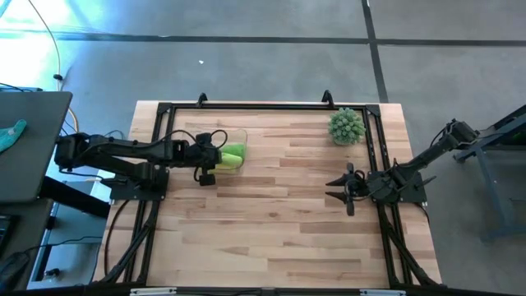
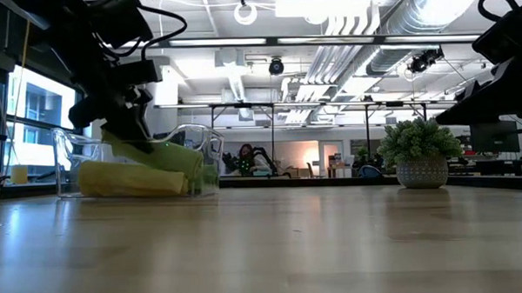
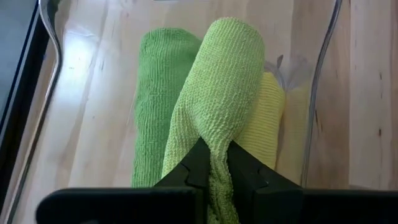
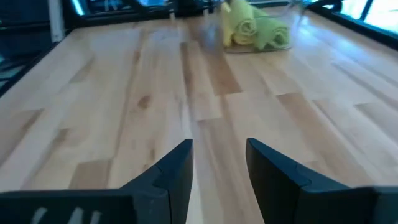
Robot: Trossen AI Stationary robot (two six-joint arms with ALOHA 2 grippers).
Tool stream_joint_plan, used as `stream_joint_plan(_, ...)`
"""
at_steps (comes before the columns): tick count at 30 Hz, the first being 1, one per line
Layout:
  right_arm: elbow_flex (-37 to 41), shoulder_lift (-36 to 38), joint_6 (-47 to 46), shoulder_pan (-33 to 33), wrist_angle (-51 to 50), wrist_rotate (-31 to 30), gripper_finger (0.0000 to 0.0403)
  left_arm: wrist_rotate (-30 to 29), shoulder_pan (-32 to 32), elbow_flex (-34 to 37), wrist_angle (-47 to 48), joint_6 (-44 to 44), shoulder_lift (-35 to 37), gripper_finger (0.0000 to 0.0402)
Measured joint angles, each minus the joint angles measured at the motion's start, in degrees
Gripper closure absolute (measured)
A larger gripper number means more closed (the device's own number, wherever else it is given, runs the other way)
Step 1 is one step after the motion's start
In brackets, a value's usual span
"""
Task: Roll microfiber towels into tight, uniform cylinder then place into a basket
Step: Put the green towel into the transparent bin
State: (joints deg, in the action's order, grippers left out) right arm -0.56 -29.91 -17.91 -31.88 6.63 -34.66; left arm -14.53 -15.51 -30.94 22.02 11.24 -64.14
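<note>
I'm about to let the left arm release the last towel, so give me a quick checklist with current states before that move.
1. Left gripper shut on the lime towel roll: ok.
2. Roll is over the basket, lying on the green roll and the yellow roll: ok.
3. Held roll stays tight, not unrolled: ok at the visible end; far end cannot tell.
4. All three rolls sit inside the basket walls: cannot tell, one end is hidden.
5. Right gripper open, empty, parked away from the basket: ok.
6. Plant clear of the basket: ok.

towel (image 3: 217, 93): near end cut off | basket (image 3: 323, 56): rim cropped | left pincer (image 1: 215, 156): hidden from above
</note>
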Motion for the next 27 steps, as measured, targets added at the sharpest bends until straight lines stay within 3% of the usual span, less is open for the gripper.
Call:
stream_joint_plan(17, 0.0, 0.0, 0.0, 0.0, -0.2, 1.5, 0.0261, 1.1, 0.0, 0.0, -1.4, -0.3, -0.2, 0.0381)
stream_joint_plan(20, 0.0, 0.0, 0.0, 0.0, -0.2, 1.5, 0.0261, -1.8, -0.1, 0.0, -1.6, -3.2, -0.2, 0.038)
stream_joint_plan(23, 0.0, 0.0, 0.0, 0.0, -0.2, 1.5, 0.0261, -3.2, -1.1, 0.0, -0.8, -6.4, -0.2, 0.0371)
stream_joint_plan(27, 0.0, 0.0, 0.0, 0.0, -0.4, 1.5, 0.0261, -0.2, -2.5, 0.0, 0.7, -6.6, -0.2, 0.0344)
